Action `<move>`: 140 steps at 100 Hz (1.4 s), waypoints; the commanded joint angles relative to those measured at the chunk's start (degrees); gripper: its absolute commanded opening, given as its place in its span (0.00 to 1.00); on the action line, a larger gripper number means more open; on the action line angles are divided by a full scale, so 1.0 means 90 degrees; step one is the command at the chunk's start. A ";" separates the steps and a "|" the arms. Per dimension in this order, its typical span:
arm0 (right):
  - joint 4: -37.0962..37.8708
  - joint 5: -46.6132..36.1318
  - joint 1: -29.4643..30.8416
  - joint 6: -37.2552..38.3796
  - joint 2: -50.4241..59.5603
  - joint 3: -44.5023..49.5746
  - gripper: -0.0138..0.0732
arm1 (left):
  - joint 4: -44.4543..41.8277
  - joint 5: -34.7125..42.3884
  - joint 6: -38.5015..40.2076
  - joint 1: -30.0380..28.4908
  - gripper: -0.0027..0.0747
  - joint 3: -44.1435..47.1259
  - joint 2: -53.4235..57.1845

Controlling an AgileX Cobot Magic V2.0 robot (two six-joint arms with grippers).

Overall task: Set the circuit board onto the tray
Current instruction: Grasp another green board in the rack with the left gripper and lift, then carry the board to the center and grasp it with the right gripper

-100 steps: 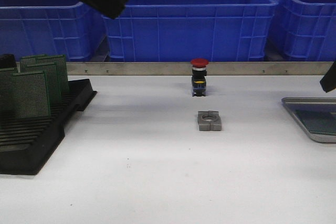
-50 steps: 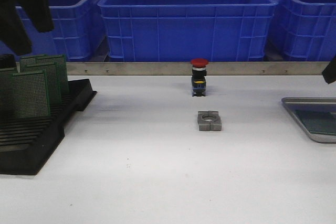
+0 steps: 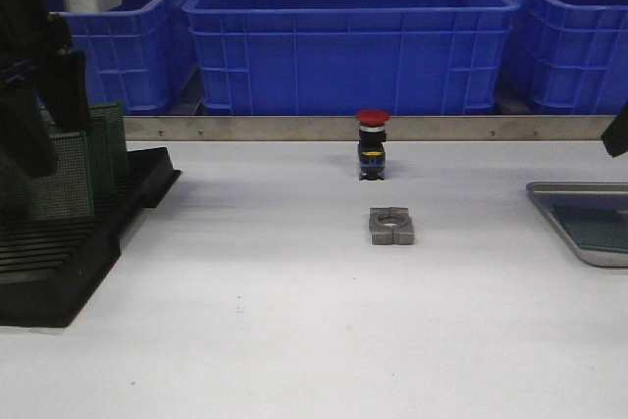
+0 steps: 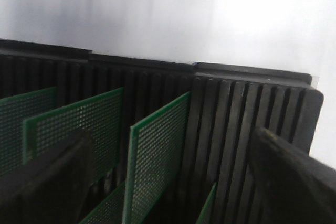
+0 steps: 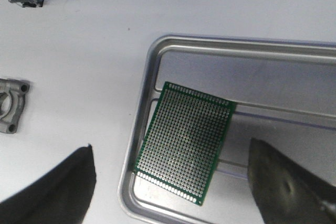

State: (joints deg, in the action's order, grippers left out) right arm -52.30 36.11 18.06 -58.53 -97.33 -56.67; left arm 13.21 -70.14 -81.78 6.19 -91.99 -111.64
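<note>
We take the black slotted rack (image 3: 69,242) as our landmark. The left gripper (image 3: 34,120) has come down over the last second: from high up in front of the blue crates (image 3: 353,36) to just above the rack's back rows. We read this as the approach for picking the next board. Its fingers (image 4: 47,182) stand wide apart and hold nothing, straddling the boards in the left wrist view.

Nearest to us, the rack's front slots are bare. Farther back stand the circuit boards (image 3: 61,176), upright in their slots: thin green perforated plates with plain edges, one (image 4: 157,166) lying between the spread fingers.

Far to the right of the rack, past the grey metal block (image 3: 392,226) and the red push button (image 3: 372,144), lies the tray (image 3: 579,198). One board (image 5: 185,142) already lies flat on its ribbed bottom, slightly askew, close to one rim. The right gripper (image 5: 173,192) hovers above it, spread open and empty, hardly moved in that second.
</note>
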 commanded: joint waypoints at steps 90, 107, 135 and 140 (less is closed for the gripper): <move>-0.0155 0.0254 0.0020 -0.0140 0.0870 -0.0167 0.86 | 0.0229 -0.0329 0.0089 0.0234 0.01 -0.0326 0.0496; -0.0254 0.0485 -0.0025 -0.0367 0.1417 -0.0167 0.86 | 0.0292 -0.0329 0.0089 0.0482 0.01 -0.0564 0.0800; -0.0274 0.0880 -0.1005 -0.1357 0.2058 -0.0167 0.86 | 0.2222 -0.0329 0.0036 0.0993 0.01 -0.0665 0.0920; -0.0274 0.0982 -0.1268 -0.1569 0.2068 -0.0167 0.86 | 0.2597 -0.0329 0.0022 0.1113 0.01 -0.0665 0.0920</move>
State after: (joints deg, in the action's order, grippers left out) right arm -52.29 43.38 9.90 -68.73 -81.36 -56.67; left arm 27.28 -70.41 -81.67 14.24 -96.26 -106.48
